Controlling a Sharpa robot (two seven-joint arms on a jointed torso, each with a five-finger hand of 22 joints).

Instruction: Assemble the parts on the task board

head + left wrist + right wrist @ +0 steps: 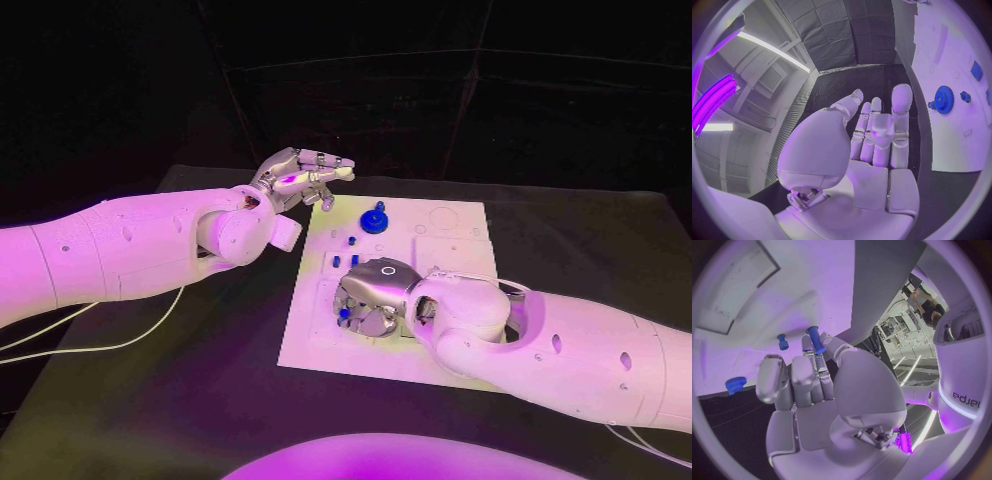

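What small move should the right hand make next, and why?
Probably lift clear of the task board, carrying its peg. The right hand seems to pinch a blue peg at its fingertips over the board, while the left hand is open off the board's far corner.

Blue parts (351,260) and a blue gear (375,219) lie on the white task board (454,225), on a black worktop (188,400).

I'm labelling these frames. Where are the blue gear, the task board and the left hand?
blue gear (944,99): left wrist view, on its toothed disc.
task board (459,222): head view, on a bare part near its far edge.
left hand (299,176): head view, on its middle.
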